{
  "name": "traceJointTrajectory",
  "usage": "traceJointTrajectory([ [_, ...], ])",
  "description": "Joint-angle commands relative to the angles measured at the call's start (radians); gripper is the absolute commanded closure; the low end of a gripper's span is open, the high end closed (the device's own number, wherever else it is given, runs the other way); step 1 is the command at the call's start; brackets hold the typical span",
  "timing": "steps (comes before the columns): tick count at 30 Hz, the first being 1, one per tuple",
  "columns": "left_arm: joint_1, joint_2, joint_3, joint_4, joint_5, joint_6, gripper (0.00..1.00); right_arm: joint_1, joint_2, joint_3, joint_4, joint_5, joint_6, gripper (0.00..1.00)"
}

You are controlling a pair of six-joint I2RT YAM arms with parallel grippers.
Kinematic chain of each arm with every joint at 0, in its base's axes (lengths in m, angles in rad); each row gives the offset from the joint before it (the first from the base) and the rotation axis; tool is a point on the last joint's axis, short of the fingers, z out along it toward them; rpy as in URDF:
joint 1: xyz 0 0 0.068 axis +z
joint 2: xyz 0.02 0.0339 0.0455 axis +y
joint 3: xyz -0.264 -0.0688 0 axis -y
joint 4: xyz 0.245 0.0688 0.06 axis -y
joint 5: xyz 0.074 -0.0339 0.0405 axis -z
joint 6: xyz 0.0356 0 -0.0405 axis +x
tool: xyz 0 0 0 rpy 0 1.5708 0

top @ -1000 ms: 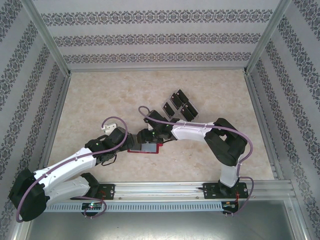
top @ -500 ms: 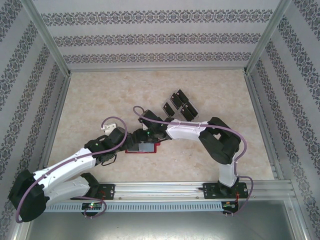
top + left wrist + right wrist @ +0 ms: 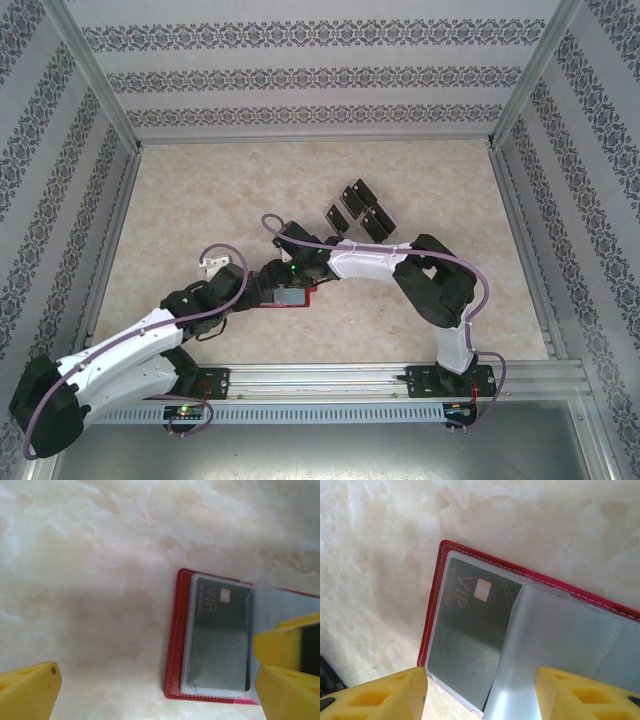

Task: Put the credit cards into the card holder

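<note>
Right fingers [image 3: 375, 695] spread; red card holder [image 3: 431, 600] open, card [image 3: 467, 630] sleeved.

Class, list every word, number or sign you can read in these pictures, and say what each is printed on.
"VIP": gold letters on the dark card inside a clear sleeve of the red card holder.
Pale marks on the loose cards on the table: too small to read.
White print on a black object at the right wrist view's lower left edge: too blurred to read.
</note>
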Motion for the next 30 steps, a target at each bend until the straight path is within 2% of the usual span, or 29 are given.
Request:
traceJointTrajectory([
  [1, -0.007, -0.039, -0.03, 0.034, 0.036, 0.078, 0.0, 0.01, 0.014, 0.028, 0.001, -0.015, 0.009, 0.41],
  [9, -0.092, -0.015, -0.07, 0.12, 0.062, 0.109, 0.0, 0.01, 0.021, 0.028, 0.01, -0.02, 0.013, 0.41],
  [17, -0.191, 0.056, -0.095, 0.198, -0.002, 0.09, 0.0, 0.01, 0.024, 0.031, 0.009, -0.023, 0.012, 0.41],
  [30, -0.254, 0.156, -0.091, 0.226, -0.083, 0.103, 0.0, 0.01, 0.028, 0.03, 0.017, -0.024, 0.015, 0.41],
])
